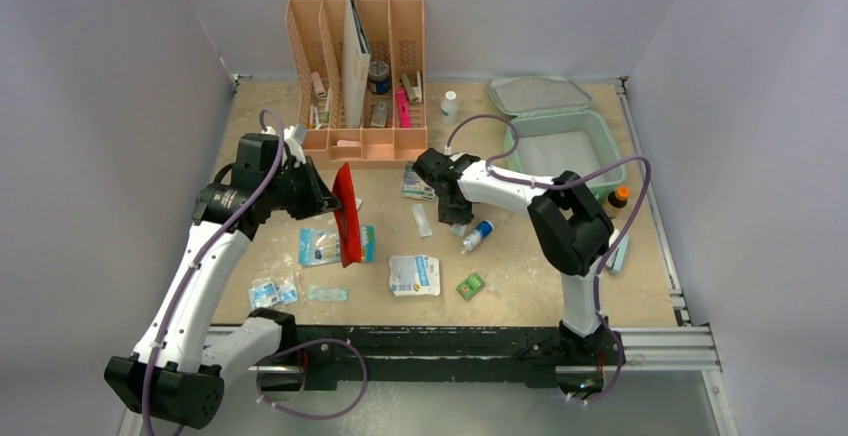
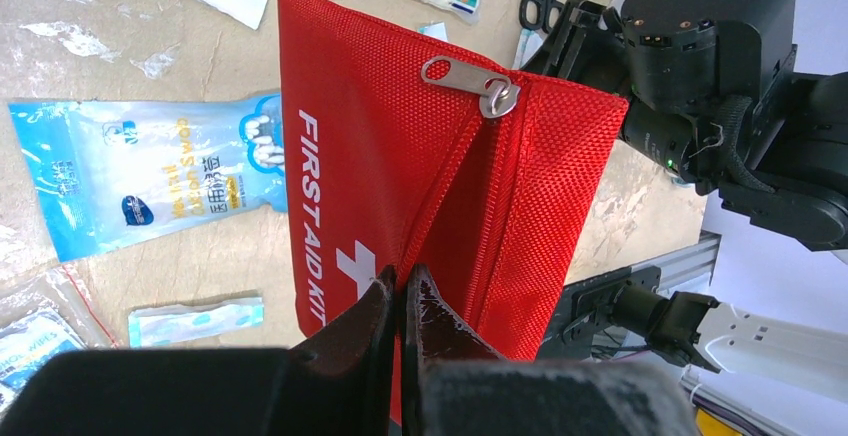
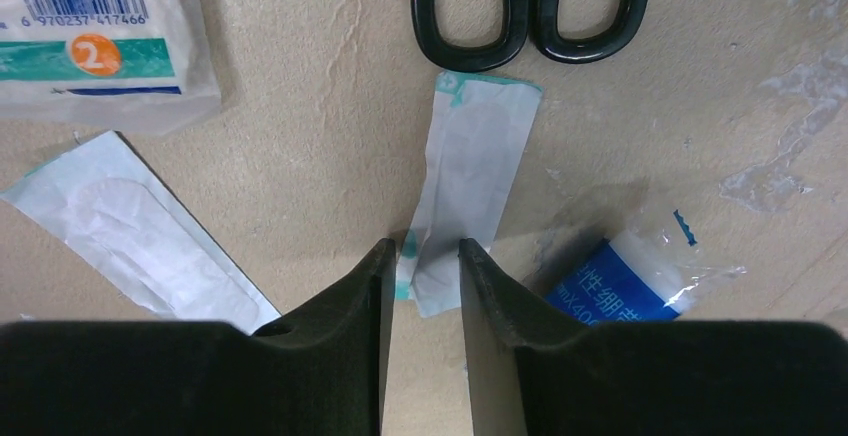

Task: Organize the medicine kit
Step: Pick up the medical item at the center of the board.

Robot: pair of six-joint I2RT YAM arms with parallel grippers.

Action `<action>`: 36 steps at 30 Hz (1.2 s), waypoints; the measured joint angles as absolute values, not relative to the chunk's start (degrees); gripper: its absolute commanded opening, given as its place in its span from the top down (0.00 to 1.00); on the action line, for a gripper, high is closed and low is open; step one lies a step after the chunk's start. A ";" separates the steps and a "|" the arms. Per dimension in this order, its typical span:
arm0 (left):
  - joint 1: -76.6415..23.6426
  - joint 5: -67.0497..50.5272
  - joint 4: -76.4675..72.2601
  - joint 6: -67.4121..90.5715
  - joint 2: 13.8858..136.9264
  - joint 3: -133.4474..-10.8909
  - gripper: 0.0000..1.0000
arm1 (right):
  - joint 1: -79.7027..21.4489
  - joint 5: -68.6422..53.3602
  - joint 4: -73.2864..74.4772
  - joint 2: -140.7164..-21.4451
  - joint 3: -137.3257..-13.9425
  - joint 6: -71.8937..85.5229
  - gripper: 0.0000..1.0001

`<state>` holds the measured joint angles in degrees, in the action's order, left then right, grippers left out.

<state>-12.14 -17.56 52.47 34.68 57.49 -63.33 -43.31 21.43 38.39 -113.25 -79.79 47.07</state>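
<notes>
A worn beige tabletop (image 1: 530, 276) is seen across the middle of the top view. At upper centre a peach-orange slotted plastic organizer (image 1: 407, 26) is stood, and at upper right a mint-green zip case (image 1: 570, 146) is laid open. At lower centre a white gauze packet (image 1: 414, 274), a small green box (image 1: 470, 286) and a light-blue printed sachet (image 1: 322, 247) are laid flat.

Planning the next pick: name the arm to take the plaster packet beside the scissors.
Right. The right gripper, open, straddles the plaster packet; the left gripper is shut on the red first-aid pouch.
</notes>
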 measured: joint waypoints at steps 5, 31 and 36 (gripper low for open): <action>-12.14 -17.54 52.53 34.63 57.10 -63.33 1.00 | -43.31 21.32 38.26 -113.27 -79.83 47.05 0.82; -12.14 -17.26 52.77 33.98 56.66 -63.33 1.00 | -44.01 14.50 36.49 -91.74 -76.79 39.94 1.00; -12.14 -17.30 51.92 35.38 57.41 -63.33 1.00 | -47.40 8.97 33.74 -85.91 -76.58 38.89 1.00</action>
<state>-12.14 -17.30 51.92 35.38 57.41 -63.33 -47.40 8.97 33.74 -85.91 -76.58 38.89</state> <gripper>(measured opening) 0.008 0.004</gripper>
